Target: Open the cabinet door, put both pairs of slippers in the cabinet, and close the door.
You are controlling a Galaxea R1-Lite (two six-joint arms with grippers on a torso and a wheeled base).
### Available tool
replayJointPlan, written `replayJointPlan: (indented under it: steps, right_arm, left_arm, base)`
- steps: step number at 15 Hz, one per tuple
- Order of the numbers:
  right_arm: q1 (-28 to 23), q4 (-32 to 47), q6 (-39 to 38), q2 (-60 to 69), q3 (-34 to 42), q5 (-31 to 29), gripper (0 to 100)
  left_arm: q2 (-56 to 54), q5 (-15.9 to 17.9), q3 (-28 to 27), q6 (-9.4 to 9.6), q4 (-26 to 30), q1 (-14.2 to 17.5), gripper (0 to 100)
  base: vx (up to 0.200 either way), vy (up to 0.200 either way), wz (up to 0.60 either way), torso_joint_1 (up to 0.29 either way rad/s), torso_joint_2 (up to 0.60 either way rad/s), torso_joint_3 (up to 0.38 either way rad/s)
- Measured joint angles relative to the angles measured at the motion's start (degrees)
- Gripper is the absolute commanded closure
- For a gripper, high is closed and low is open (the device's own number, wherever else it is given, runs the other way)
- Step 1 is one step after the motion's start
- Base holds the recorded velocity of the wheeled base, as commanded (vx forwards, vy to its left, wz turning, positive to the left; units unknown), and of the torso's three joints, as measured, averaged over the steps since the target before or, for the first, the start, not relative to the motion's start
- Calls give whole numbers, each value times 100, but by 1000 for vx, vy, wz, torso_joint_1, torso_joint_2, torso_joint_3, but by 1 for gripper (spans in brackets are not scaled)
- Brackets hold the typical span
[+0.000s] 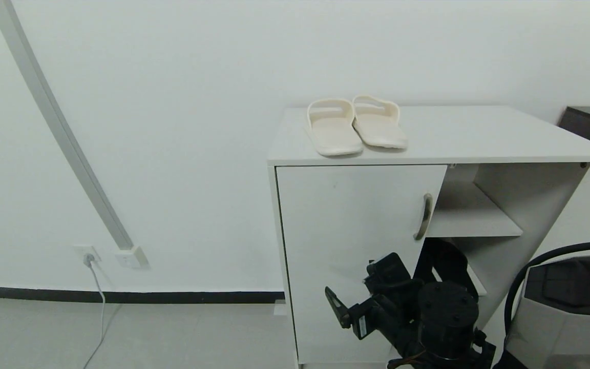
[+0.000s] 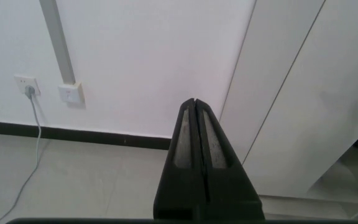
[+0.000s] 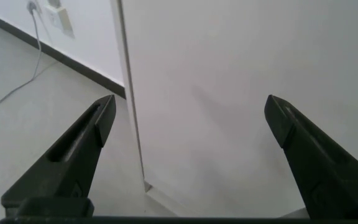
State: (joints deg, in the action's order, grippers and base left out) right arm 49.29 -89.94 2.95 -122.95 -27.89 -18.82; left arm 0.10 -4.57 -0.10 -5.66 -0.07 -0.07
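Pointing past the wall toward the cabinet (image 1: 479,133), the left gripper (image 2: 194,109) has its fingers pressed together and holds nothing. One pair of slippers (image 1: 355,125) lies side by side on the cabinet top, untouched. Below them the left door (image 1: 351,230) is closed, its handle (image 1: 423,218) at the right edge. The right gripper (image 3: 190,106) faces the lower door, spread wide and empty. Judgement: the door-opening step is done. Next, the right gripper must rise to the handle, clamp it and pull outward.
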Motion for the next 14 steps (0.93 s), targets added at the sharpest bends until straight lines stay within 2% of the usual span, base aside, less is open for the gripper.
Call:
replayJointPlan:
  steps: [14]
  right_arm:
    - [-43,0,11,0,37,0,0]
  left_arm:
    - [0,11,0,13,0,-2,100]
  base:
    - [0,0,0,198,-510,-313]
